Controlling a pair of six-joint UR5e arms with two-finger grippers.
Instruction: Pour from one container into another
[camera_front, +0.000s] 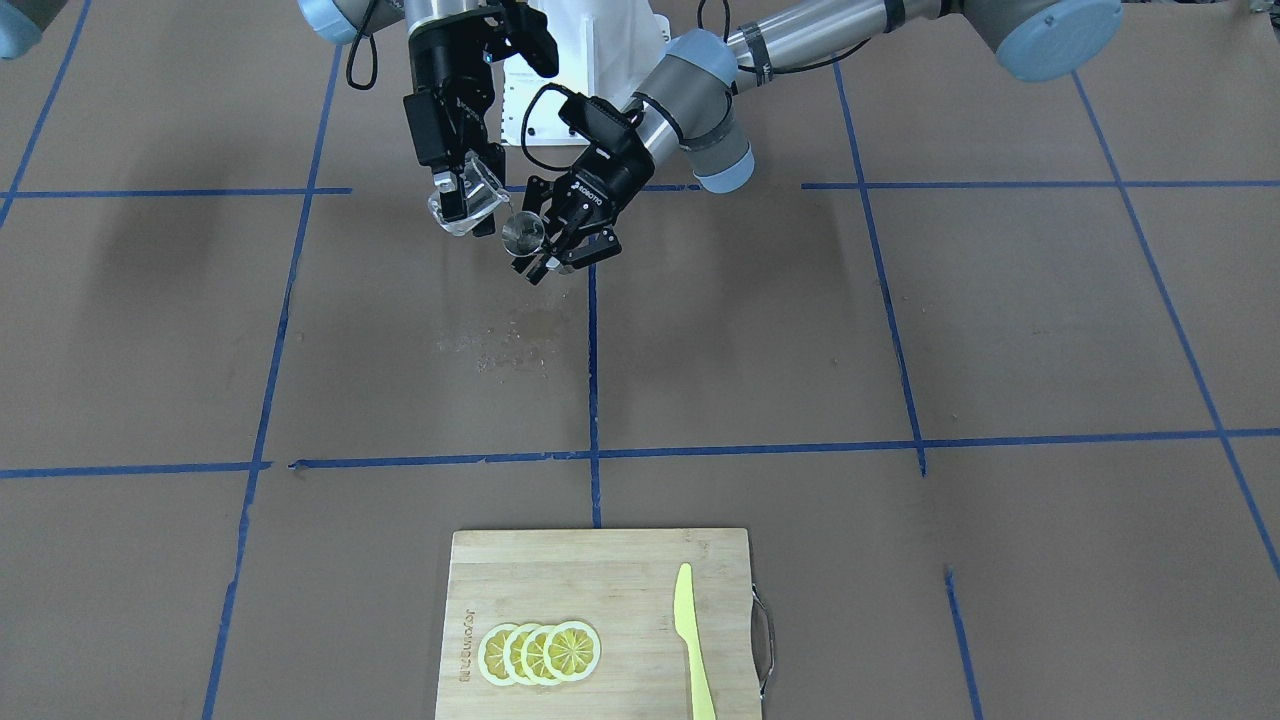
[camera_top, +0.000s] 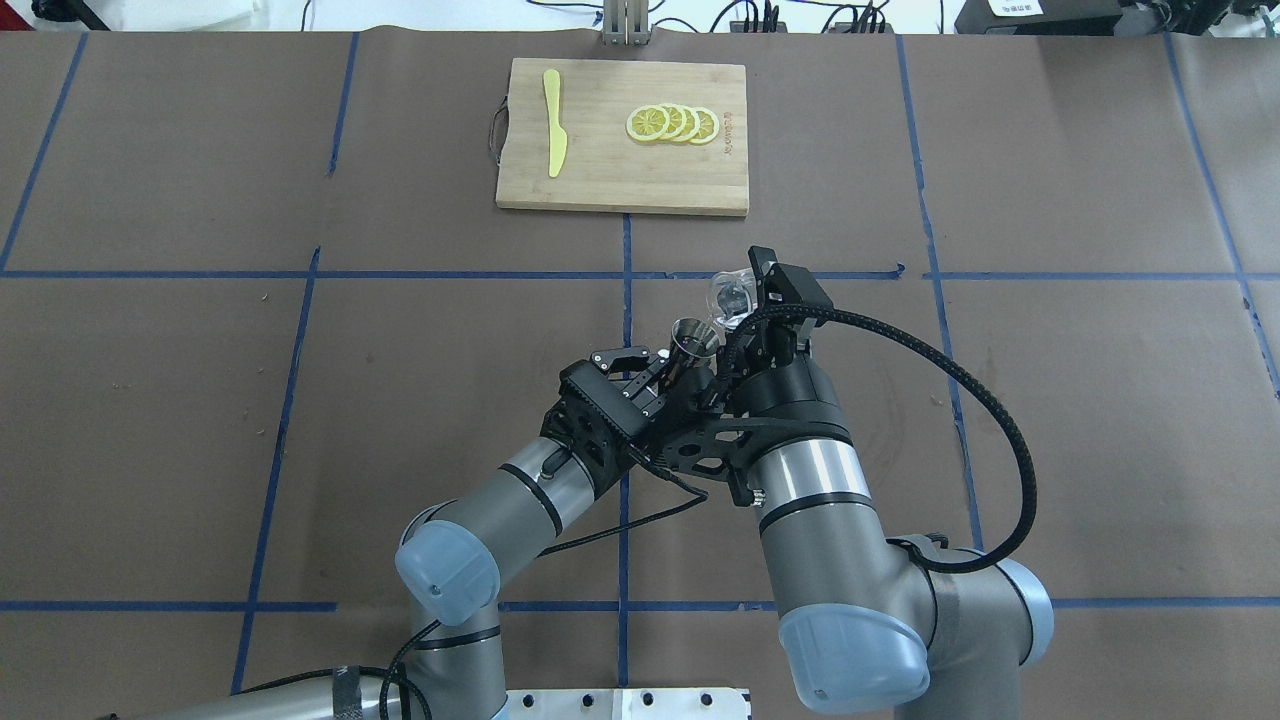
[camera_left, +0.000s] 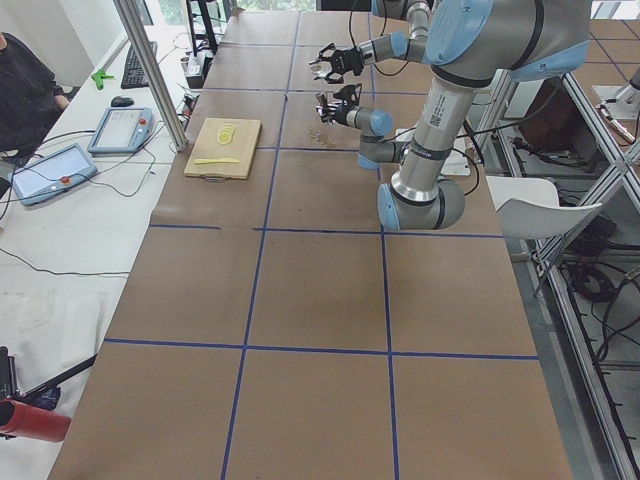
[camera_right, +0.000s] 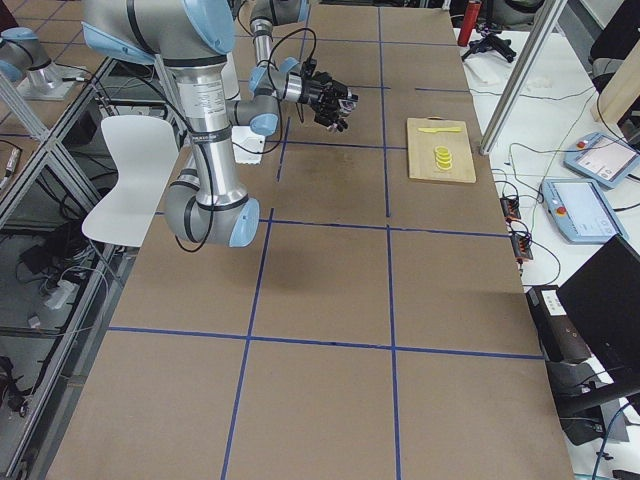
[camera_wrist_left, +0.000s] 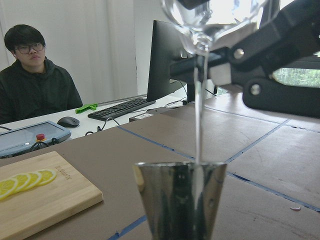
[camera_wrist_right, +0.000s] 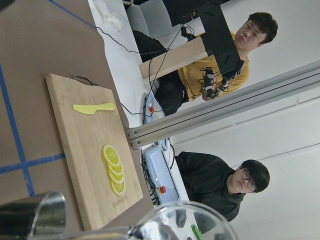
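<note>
Right now the glass cup (camera_front: 480, 200) hangs tilted in my right jaws, its lip just above the steel jigger (camera_front: 523, 232) clamped upright in my left jaws. Both are held above the worktop (camera_front: 900, 330) so the thin stream (camera_wrist_left: 199, 110) lands inside.

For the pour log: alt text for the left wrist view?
A thin stream of clear liquid falls from a glass jug at the top into a metal cup below. Behind: a cutting board with lemon slices, and a person.
</note>
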